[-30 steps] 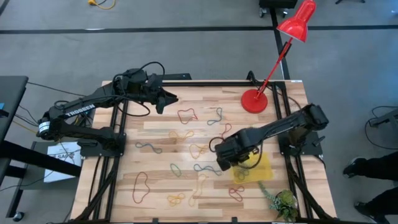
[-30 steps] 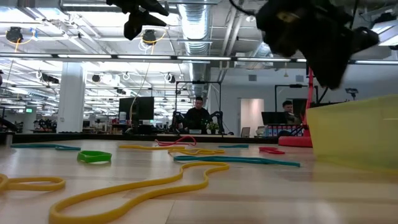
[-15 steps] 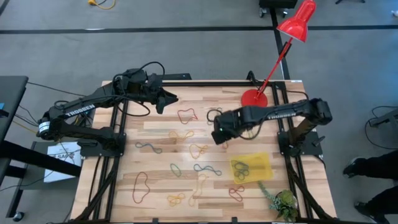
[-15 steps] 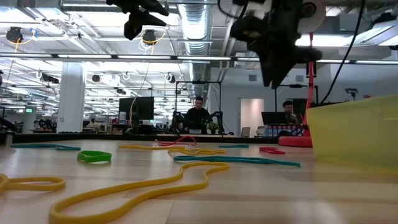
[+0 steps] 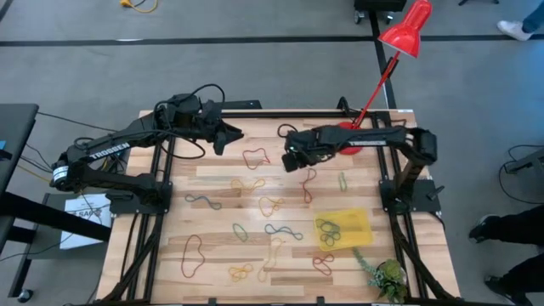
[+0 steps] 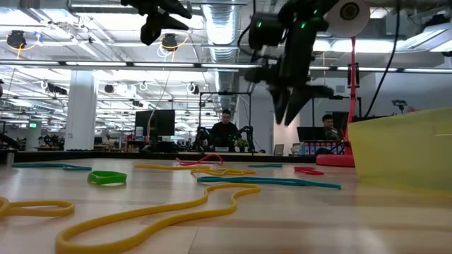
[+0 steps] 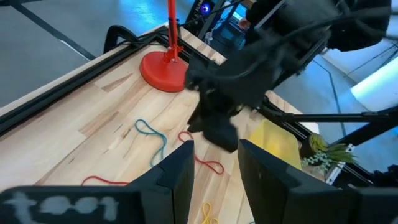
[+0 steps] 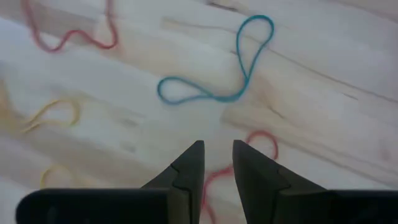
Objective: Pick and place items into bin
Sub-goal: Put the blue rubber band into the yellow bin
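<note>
We find the right gripper (image 5: 291,159) raised above the far middle of the worktop (image 5: 221,191), fingers (image 8: 189,167) slightly parted and empty, apparently lined up over a blue band (image 8: 217,68) for the next pick. The left gripper (image 5: 234,136) waits by the far-left edge, its fingers parted and holding nothing. Thin, limp rubber bands (image 5: 255,183) lie scattered on the wood; several sit in the shallow translucent yellow bin (image 5: 361,219) near the front-right corner.

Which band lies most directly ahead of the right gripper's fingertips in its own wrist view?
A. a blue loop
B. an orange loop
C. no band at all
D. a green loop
A: in the right wrist view a blue loop lies on the wood just beyond the right gripper, whose fingers stand slightly apart and empty.
</note>
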